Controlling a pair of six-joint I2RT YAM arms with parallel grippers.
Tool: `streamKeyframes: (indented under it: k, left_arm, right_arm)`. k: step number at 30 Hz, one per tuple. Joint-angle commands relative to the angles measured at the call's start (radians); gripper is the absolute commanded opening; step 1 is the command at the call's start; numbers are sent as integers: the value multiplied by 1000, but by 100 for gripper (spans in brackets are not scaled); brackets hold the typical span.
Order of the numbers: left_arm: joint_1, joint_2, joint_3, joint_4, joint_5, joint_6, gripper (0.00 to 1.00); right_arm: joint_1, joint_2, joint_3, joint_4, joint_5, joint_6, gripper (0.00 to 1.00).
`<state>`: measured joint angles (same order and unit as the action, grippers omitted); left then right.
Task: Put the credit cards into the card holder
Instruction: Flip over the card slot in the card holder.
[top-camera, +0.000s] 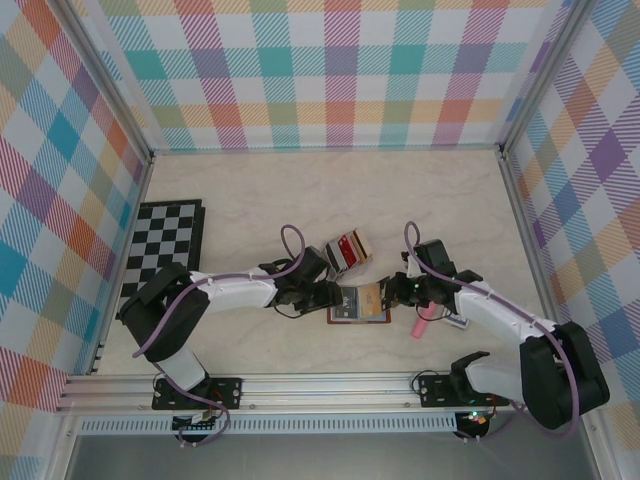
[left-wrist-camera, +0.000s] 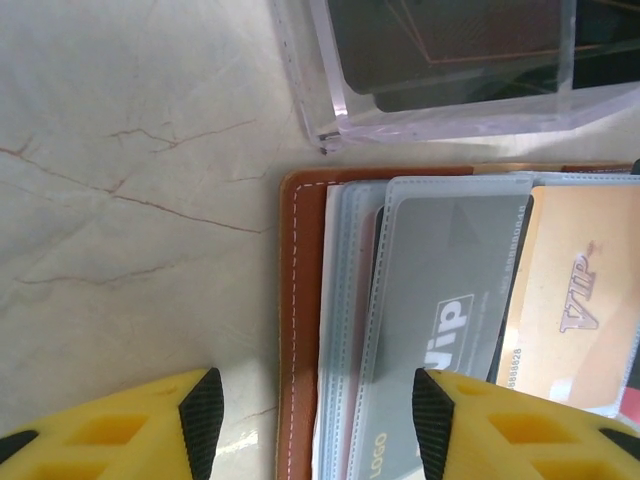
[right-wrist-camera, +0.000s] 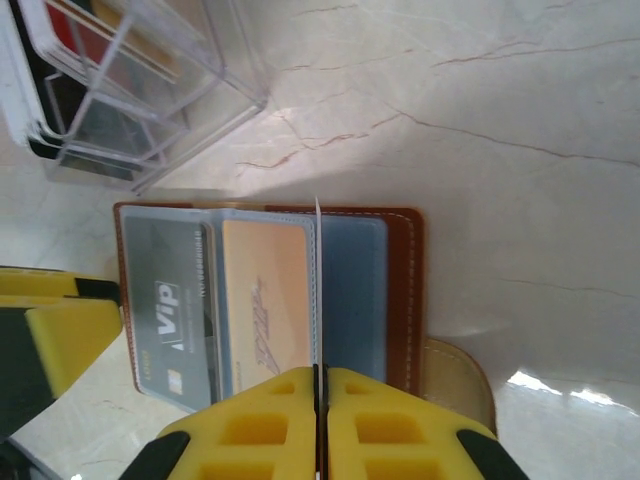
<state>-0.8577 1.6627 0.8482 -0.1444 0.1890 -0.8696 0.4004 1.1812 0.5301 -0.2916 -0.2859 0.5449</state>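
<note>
From above, we see the card holder (top-camera: 352, 312) lying open on the pale table (top-camera: 250, 200), just in front of a clear rack (top-camera: 347, 250). The left pincer (top-camera: 333, 296) is at its left edge and the right pincer (top-camera: 390, 293) at its right.

In the left wrist view, the holder's brown stitched leather border frames pale blue-grey plastic sleeves. A grey card (left-wrist-camera: 445, 300) marked VIP sits in one sleeve, and an orange card (left-wrist-camera: 575, 310) marked VIP lies beside it. The left pincer (left-wrist-camera: 315, 425) is released, its yellow fingers (left-wrist-camera: 150, 430) wide apart to either side of the holder's brown edge, and we cannot tell whether they touch it.

In the right wrist view, the right pincer (right-wrist-camera: 320, 400) is clenched on a thin card, which stands upright between the orange card and a blue sleeve. A tan snap tab (right-wrist-camera: 455, 370) pokes out beside the brown cover.
</note>
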Motion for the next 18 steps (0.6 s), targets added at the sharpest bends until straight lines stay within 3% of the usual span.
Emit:
streamKeyframes:
  k: [1,9,18]
  left_arm:
    - [-24,21,14,32,16,6,54]
    - [-26,-37,-10,31,-46,-9,56]
    - [-26,-165,-71,-37,-202,-63,60]
  right_arm:
    - [6,-26,18,21,-60,21,9]
    - [34,-55,63,53,-146,64,11]
    - [160,58,91,151,-99,146,11]
